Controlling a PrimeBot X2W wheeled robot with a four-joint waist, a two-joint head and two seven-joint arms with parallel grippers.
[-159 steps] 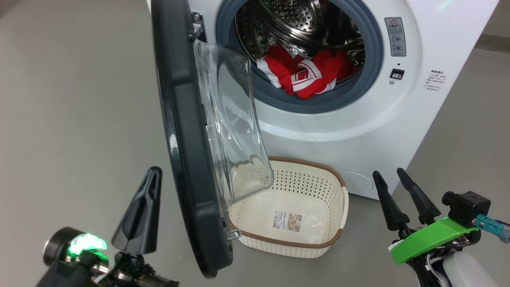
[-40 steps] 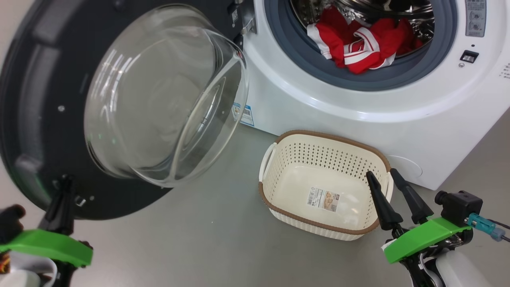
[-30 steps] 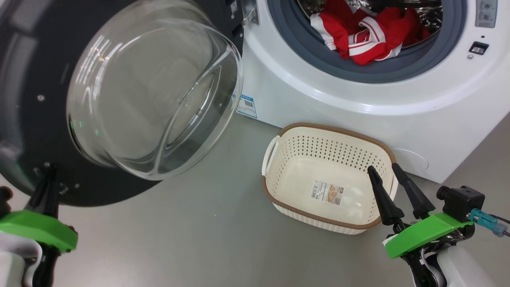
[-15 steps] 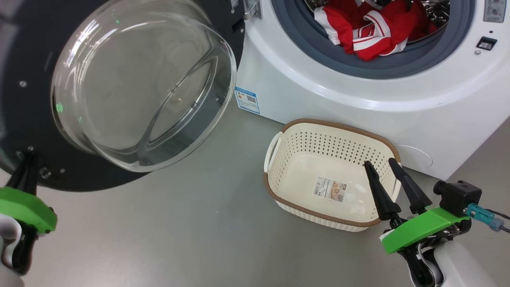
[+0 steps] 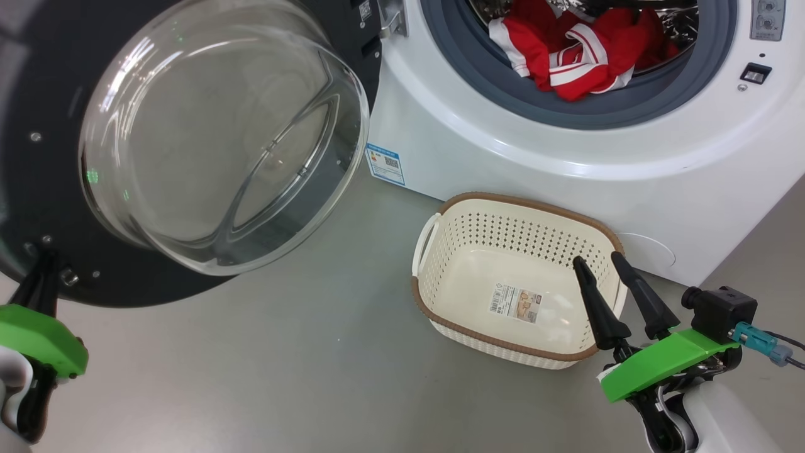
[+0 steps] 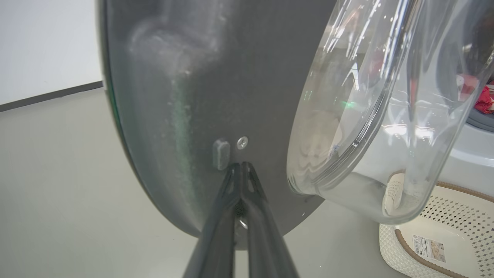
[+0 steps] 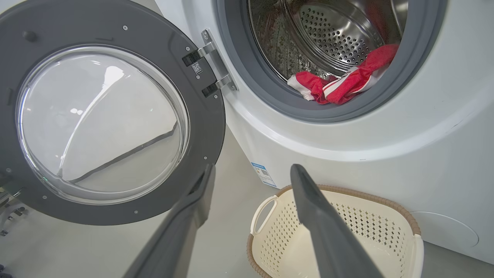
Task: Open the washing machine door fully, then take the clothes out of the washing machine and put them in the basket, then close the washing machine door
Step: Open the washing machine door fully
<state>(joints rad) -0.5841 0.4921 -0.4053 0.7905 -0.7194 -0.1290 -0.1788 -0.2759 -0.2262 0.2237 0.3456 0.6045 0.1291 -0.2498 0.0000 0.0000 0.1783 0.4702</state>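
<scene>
The washing machine door (image 5: 38,126) hangs swung far out to the left, its glass bowl (image 5: 220,126) facing me. My left gripper (image 5: 41,277) is shut, its tips touching the door's dark inner rim (image 6: 173,96) near the bottom edge, beside a small screw; my left gripper (image 6: 241,166) holds nothing. The red and white clothes (image 5: 566,50) lie at the front of the washing machine (image 5: 503,163) drum, partly on the gasket. The basket (image 5: 503,343) stands empty on the floor before the machine. My right gripper (image 5: 595,258) is open over the basket's right end.
Grey floor lies around the basket and under the door. The right wrist view takes in the door (image 7: 204,127), the steel drum (image 7: 328,34), the clothes (image 7: 343,81) and the basket (image 7: 347,231) below my right gripper (image 7: 253,170). A wall with a dark skirting sits behind the door.
The door has swung much further open, and my left gripper has gone left with its rim. The head camera has shifted slightly. My right gripper has moved sideways and down.
</scene>
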